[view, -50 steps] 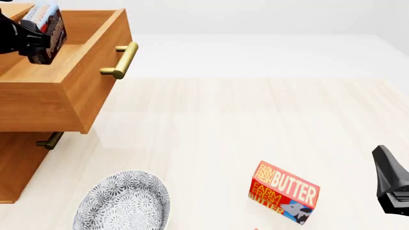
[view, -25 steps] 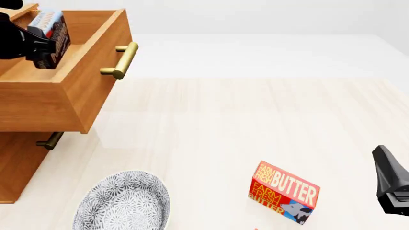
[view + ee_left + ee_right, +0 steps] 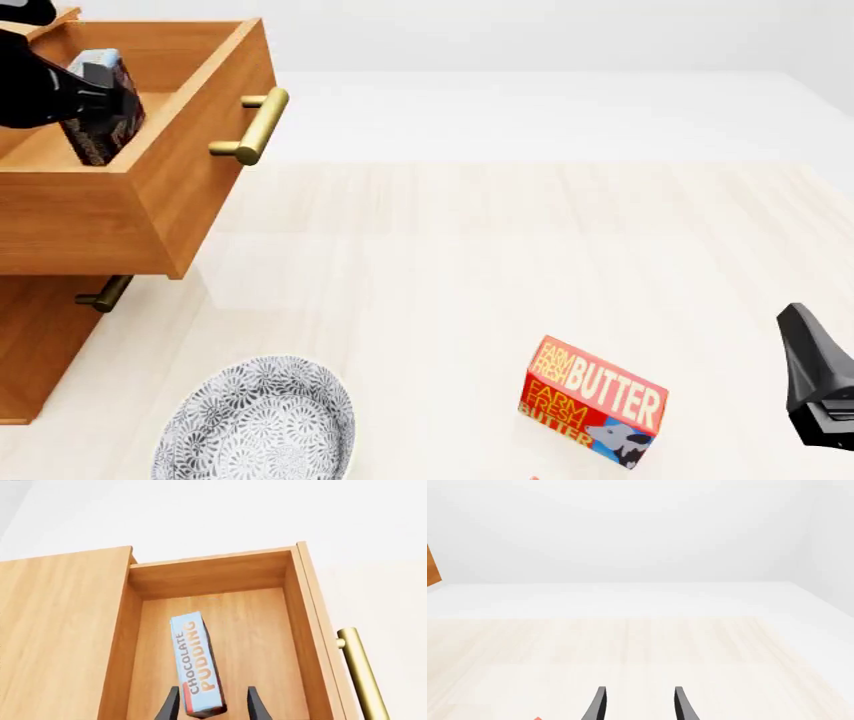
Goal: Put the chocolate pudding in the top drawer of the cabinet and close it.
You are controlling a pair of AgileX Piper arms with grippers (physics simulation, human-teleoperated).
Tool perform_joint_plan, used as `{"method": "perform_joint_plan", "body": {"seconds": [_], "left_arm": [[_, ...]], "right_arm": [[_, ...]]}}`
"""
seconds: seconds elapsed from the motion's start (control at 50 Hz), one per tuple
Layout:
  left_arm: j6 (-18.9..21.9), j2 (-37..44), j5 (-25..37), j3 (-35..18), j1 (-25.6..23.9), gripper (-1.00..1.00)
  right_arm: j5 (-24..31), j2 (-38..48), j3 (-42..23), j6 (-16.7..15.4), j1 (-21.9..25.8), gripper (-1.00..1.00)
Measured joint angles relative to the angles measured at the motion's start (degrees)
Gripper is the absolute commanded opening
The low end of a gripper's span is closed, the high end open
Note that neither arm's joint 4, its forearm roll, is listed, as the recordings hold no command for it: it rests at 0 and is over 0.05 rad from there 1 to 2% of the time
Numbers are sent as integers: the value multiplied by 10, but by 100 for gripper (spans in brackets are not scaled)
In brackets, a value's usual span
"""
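The cabinet point(image 3: 30, 345) stands at the left with its top drawer point(image 3: 94, 215) pulled out, brass handle point(image 3: 251, 124) facing right. The chocolate pudding point(image 3: 115, 112) leans on edge inside that drawer; in the left wrist view the chocolate pudding point(image 3: 197, 662) shows its light blue face against the drawer floor point(image 3: 260, 645). My left gripper point(image 3: 211, 707) hovers over the drawer, open, with the box's near end between its fingers and a gap on one side. My right gripper point(image 3: 798, 335) idles at the right edge, and in its own wrist view the right gripper point(image 3: 638, 707) is open and empty.
A red-orange Farm Fresh Butter box point(image 3: 594, 400) stands on the table at the front right. A grey patterned bowl point(image 3: 260, 425) sits at the front left below the drawer. A lower drawer handle point(image 3: 104, 293) shows under the open drawer.
The pudding has gone down from above the drawer rim into the drawer, and the left gripper has lowered with it. The right arm has not moved.
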Motion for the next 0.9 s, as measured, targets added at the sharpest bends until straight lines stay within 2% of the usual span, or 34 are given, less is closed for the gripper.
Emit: {"method": "perform_joint_plan", "body": {"seconds": [0.52,0.9], "left_arm": [[7,-13,7,2,1,100],[-5,-61,37,-19,-18,100]], "right_arm": [[0,0,0,0,0,100],[0,0,0,0,0,100]]}}
